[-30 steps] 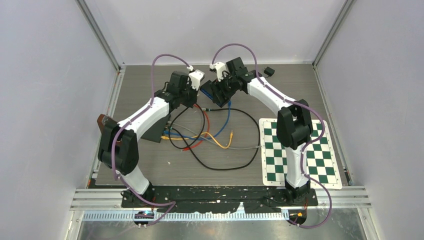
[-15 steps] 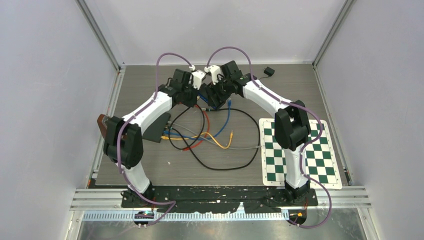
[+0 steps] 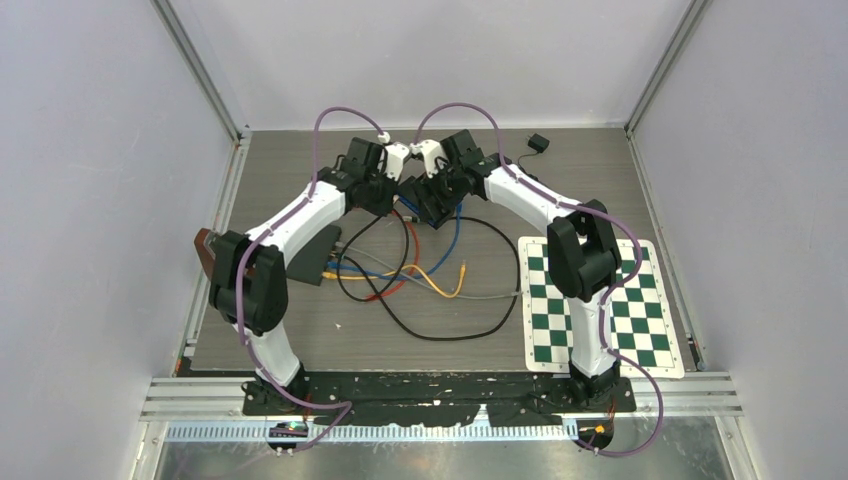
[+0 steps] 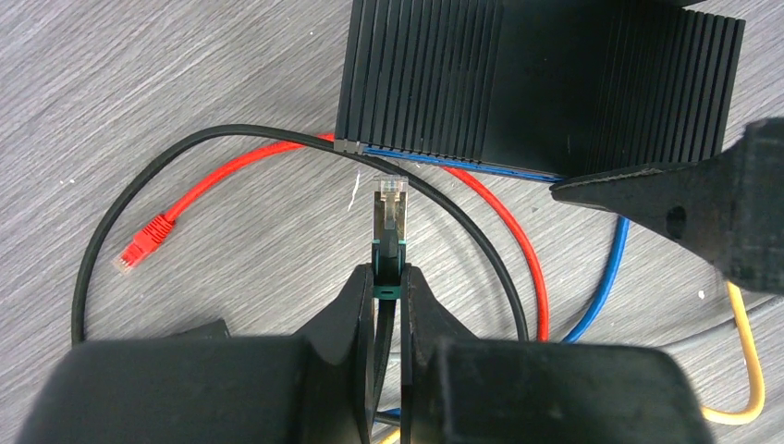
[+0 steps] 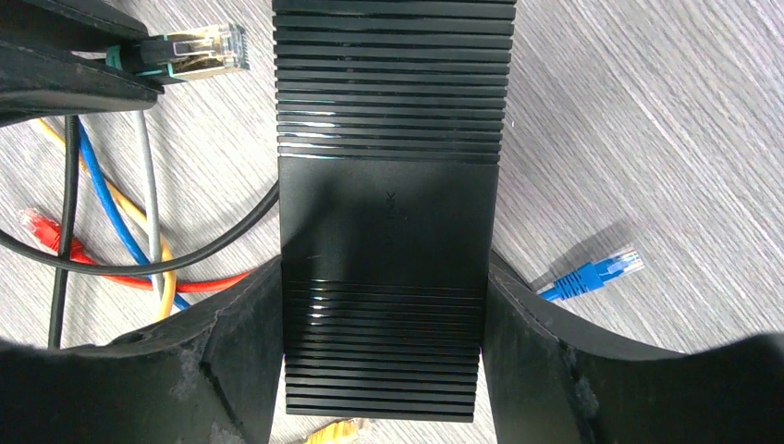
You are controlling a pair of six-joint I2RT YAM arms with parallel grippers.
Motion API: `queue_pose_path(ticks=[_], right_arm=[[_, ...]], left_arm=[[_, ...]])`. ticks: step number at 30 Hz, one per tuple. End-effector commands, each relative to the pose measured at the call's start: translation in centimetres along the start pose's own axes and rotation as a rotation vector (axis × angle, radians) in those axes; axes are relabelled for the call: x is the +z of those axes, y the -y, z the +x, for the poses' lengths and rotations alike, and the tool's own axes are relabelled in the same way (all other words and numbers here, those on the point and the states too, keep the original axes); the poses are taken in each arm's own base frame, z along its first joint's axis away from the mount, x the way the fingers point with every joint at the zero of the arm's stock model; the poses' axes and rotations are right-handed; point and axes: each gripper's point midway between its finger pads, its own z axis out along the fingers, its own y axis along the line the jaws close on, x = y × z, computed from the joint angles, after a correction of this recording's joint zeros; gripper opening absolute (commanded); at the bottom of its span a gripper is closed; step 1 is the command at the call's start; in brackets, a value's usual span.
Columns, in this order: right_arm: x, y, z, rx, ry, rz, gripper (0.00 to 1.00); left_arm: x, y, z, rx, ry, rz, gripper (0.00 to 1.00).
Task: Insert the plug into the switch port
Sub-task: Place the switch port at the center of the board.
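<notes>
While the plug (image 4: pixel 389 196) sits pinched tight in the left gripper (image 4: pixel 389 277), its clear tip points at the black switch (image 4: pixel 518 83) and stops just short of it, closer than a second ago, when the two grippers stood farther apart. The right gripper (image 5: pixel 384 305) hugs the switch on both sides, but the port holes cannot be seen, and from the top the wrists hide the plug. The left arm (image 3: pixel 300 215) and right arm (image 3: pixel 530 200) reach far forward and lean in toward each other above the red cable (image 4: pixel 231 171).

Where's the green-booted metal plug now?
The plug is central in the left wrist view, pinched in the left gripper, just short of the ribbed black switch box the right gripper holds.
</notes>
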Motion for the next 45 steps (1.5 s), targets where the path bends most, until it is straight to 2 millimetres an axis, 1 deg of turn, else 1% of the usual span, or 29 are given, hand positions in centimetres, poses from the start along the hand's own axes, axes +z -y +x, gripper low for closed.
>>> queue_pose_path(ticks=[1, 9, 18, 21, 24, 26, 29, 30, 31, 32, 34, 35, 37, 41, 43, 44, 45], right_arm=[[-3.1, -1.1, -4.6, -0.072, 0.14, -0.001, 0.05], [-3.1, -1.6, -4.3, -0.077, 0.14, -0.023, 0.05], [-3.4, -2.1, -4.4, -0.089, 0.169, -0.03, 0.05], [-3.2, -1.8, -4.1, -0.086, 0.159, -0.021, 0.05], [-2.3, -0.9, -2.6, -0.084, 0.102, 0.018, 0.05], [-2.1, 0.1, -0.9, -0.068, 0.039, 0.073, 0.05], [-2.1, 0.8, 1.0, -0.005, -0.022, 0.13, 0.05], [-2.1, 1.0, 1.8, 0.016, -0.049, 0.151, 0.06], [-2.1, 1.0, 2.3, 0.05, -0.059, 0.161, 0.09], [-1.9, 1.1, 3.3, 0.071, -0.081, 0.176, 0.1], [-1.5, 0.9, 4.6, 0.124, -0.107, 0.197, 0.14], [-1.2, 0.7, 5.3, 0.155, -0.12, 0.204, 0.18], [-0.6, 0.4, 6.0, 0.187, -0.127, 0.209, 0.2], [-0.2, -0.1, 6.6, 0.209, -0.111, 0.231, 0.2], [-0.3, -0.5, 6.6, 0.207, -0.096, 0.238, 0.27], [-0.5, -0.9, 6.3, 0.204, -0.085, 0.232, 0.38], [-0.5, -1.2, 6.6, 0.206, -0.087, 0.219, 0.43]], left_arm=[[0.2, 0.2, -1.2, 0.002, 0.017, 0.013, 0.0], [0.4, -0.1, -1.3, 0.009, 0.005, 0.012, 0.0], [0.6, 0.1, -1.3, 0.002, 0.001, 0.023, 0.0], [0.5, 0.0, -1.0, 0.0, 0.004, 0.019, 0.0], [0.2, -0.5, -0.3, -0.038, -0.001, 0.014, 0.0], [-0.2, -1.0, 0.1, -0.066, 0.003, 0.014, 0.0], [-0.7, -1.2, 0.8, -0.078, -0.004, -0.003, 0.0], [-0.9, -1.2, 0.8, -0.088, -0.004, -0.009, 0.0], [-1.0, -1.2, 0.9, -0.103, -0.004, -0.011, 0.0], [-1.0, -1.0, 0.8, -0.123, -0.004, -0.005, 0.0], [-1.0, -0.7, 0.9, -0.148, -0.004, 0.01, 0.0], [-0.9, -0.4, 0.8, -0.161, -0.004, 0.024, 0.0], [-0.6, 0.5, 0.7, -0.186, 0.002, 0.072, 0.0], [-0.1, 2.5, 0.1, -0.24, 0.032, 0.182, 0.0], [0.2, 3.3, -0.3, -0.26, 0.042, 0.225, 0.0], [0.4, 3.5, -0.5, -0.267, 0.046, 0.239, 0.0], [0.6, 3.7, -0.5, -0.275, 0.044, 0.25, 0.0]])
